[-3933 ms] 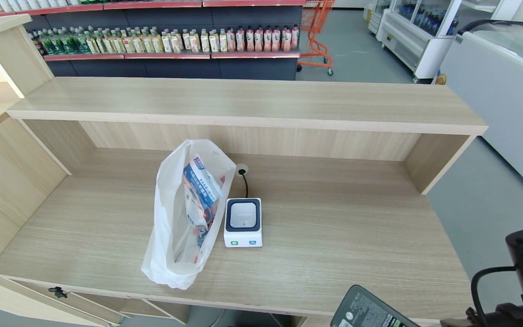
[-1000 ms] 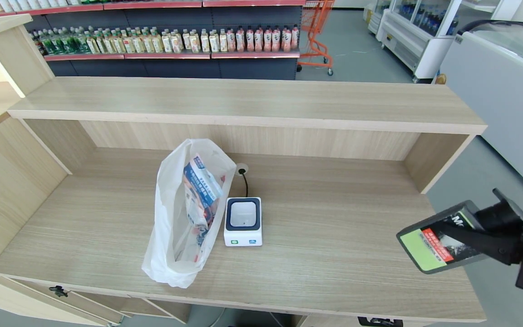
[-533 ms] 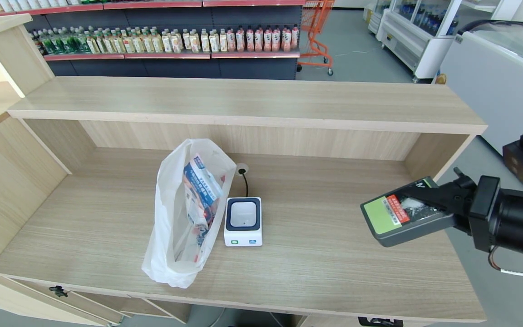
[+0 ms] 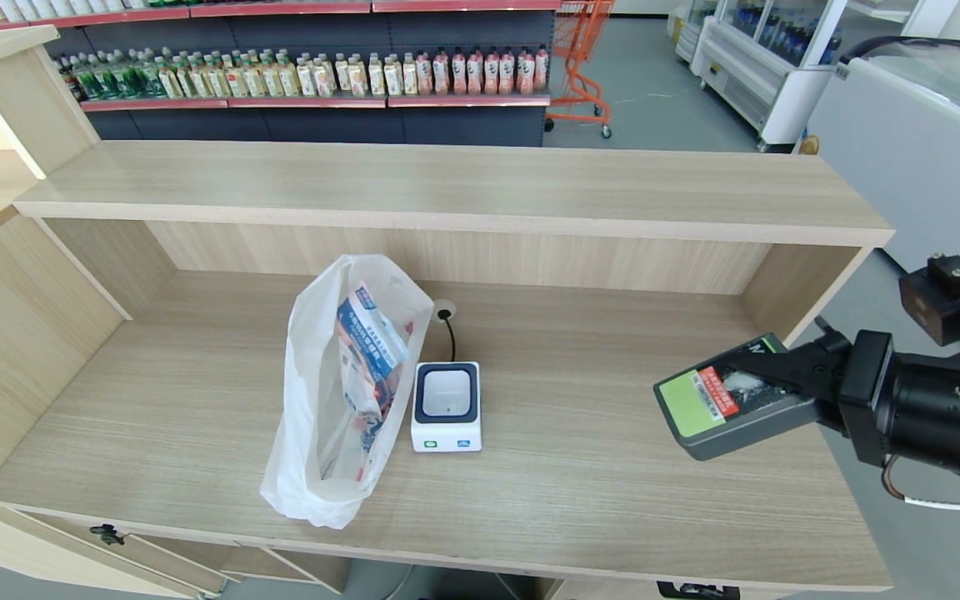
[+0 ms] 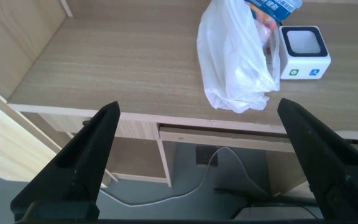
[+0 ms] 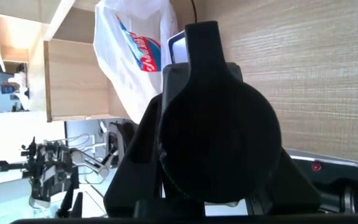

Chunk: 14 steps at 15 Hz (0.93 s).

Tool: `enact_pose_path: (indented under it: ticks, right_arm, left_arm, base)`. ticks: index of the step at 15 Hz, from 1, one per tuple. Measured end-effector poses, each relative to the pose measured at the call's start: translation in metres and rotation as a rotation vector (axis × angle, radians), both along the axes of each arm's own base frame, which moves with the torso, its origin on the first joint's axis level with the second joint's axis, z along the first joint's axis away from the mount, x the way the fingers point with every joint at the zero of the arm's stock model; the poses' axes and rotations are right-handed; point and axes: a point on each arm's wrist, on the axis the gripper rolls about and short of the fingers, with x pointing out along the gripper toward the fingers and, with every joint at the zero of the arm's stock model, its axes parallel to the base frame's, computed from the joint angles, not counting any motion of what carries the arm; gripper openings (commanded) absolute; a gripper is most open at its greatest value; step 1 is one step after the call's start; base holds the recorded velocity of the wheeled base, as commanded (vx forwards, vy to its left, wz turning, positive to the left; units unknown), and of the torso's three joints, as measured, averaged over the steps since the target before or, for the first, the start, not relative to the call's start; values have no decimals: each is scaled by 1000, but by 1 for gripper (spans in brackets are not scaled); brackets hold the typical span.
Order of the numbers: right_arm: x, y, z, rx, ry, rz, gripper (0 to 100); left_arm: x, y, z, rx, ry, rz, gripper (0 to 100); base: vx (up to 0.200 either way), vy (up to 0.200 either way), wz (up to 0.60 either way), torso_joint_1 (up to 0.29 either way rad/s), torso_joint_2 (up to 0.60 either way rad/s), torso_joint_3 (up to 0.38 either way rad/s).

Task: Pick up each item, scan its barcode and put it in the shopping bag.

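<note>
A dark box [image 4: 726,406] with a green and red label hangs above the right end of the counter, and my right gripper [image 4: 784,382] is shut on it from the right. The white scanner [image 4: 446,406] with its dark window sits mid-counter, well to the left of the box. Beside the scanner stands the white shopping bag [image 4: 313,433], open at the top, with a blue and white packet [image 4: 367,350] inside. My left gripper [image 5: 199,109] is open, raised in front of the counter's front edge, with the bag [image 5: 235,68] and scanner [image 5: 303,51] beyond it.
The wooden counter [image 4: 613,467] has a raised shelf [image 4: 447,187] along the back and side walls at both ends. A black cable [image 4: 451,337] runs from the scanner to a hole behind it. Bare counter lies between the scanner and the box.
My right arm carried the dark box from the front edge toward the back, over the counter's right end. The bag and scanner have not moved.
</note>
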Motion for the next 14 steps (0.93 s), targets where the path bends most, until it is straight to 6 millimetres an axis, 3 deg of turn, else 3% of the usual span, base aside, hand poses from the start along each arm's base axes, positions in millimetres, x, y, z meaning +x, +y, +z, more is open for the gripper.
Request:
enact_pose_path:
  ticks: [10,14]
  right_arm:
    - [6,2,-7,-40,11,3,0]
    - [17,4,-17,-135,2,7,0]
  left_arm:
    - [0,0,0,3,0,0,100]
    - [0,0,0,2,0,-1,100]
  base:
    - [0,200,0,2,2,3]
    - [0,0,0,0,0,0]
